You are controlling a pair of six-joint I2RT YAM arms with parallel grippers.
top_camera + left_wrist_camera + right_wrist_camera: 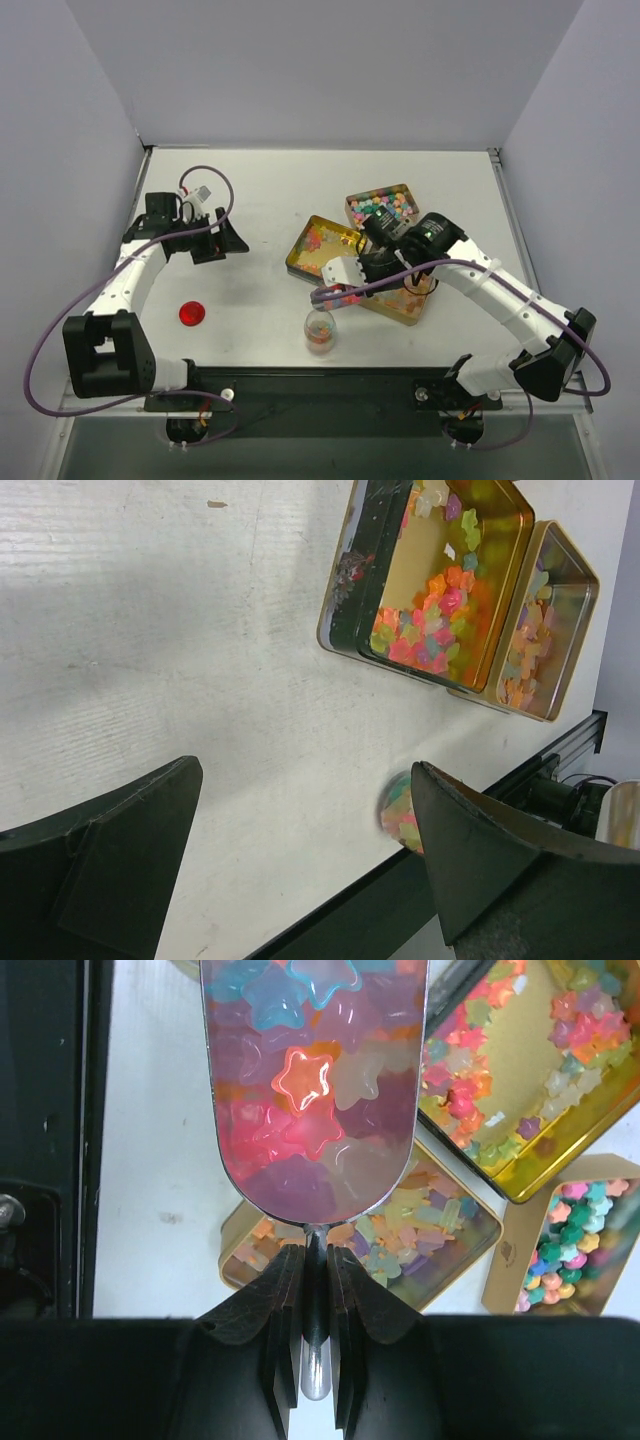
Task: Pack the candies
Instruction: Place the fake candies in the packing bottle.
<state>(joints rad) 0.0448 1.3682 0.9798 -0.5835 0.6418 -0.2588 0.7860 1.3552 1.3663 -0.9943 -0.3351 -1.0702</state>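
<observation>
My right gripper (315, 1260) is shut on the thin metal handle of a scoop (310, 1150) heaped with star-shaped candies (300, 1080) in pink, blue and orange. In the top view the right gripper (350, 283) holds the scoop just above a small clear jar (320, 331) partly filled with candies. Three gold tins of candies lie behind it: an orange-toned one (300, 243), a pastel one (352, 205) and a near one (412, 312). My left gripper (222, 243) is open at the far left, nothing between its fingers (120, 850). The jar (396, 808) shows beside its right finger.
A red round lid (192, 313) lies on the white table near the left arm's base. A black rail (330, 385) runs along the table's near edge. Grey walls enclose the table on the left, back and right.
</observation>
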